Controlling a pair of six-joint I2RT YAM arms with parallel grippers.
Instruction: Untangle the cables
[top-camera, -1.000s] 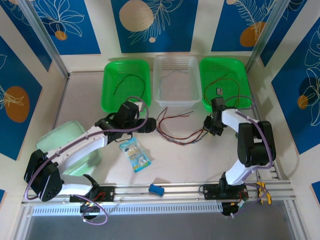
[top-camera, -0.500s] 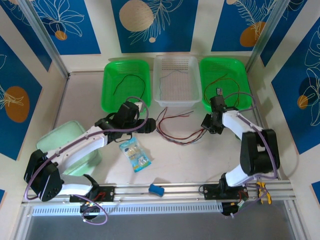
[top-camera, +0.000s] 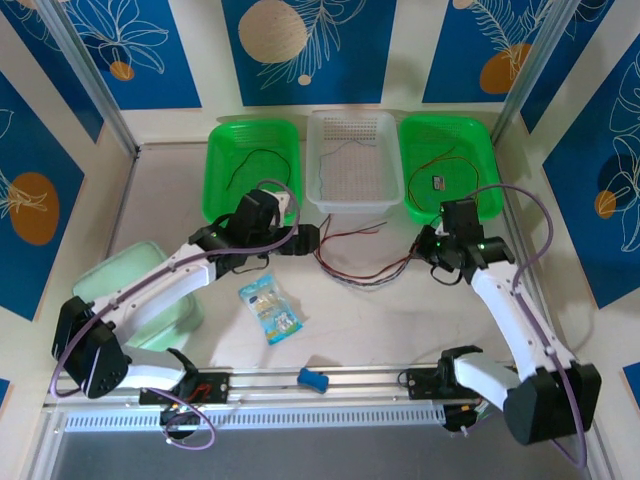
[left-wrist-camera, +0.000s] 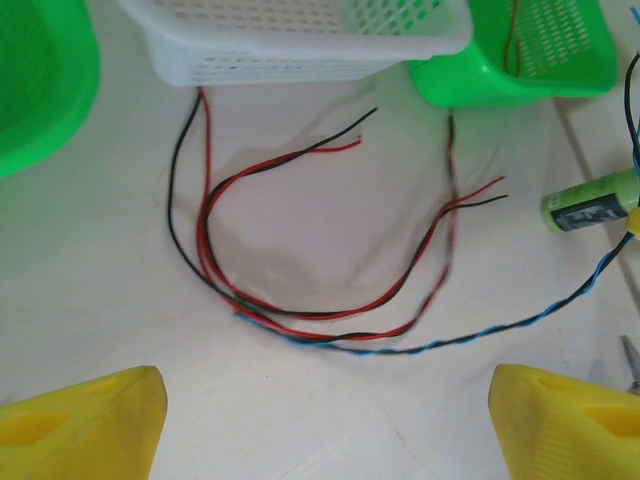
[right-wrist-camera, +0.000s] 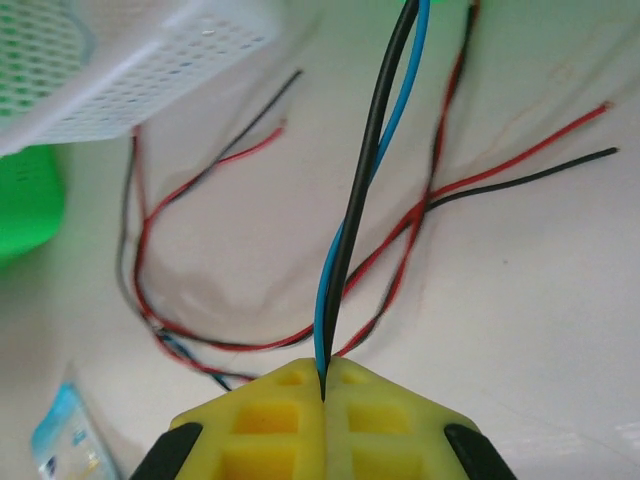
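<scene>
our right tool (right-wrist-camera: 322, 396) pinches the black-and-blue cable (right-wrist-camera: 366, 170); left tool (left-wrist-camera: 325, 410) hangs spread over the red-black cables (left-wrist-camera: 300, 322), probably not touching.

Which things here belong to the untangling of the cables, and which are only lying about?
For the job:
- red and black cables
- blue-black twisted cable, gripped by the right end effector

Lying about:
- snack packet
- blue block
- green battery
- pale green tub
</scene>
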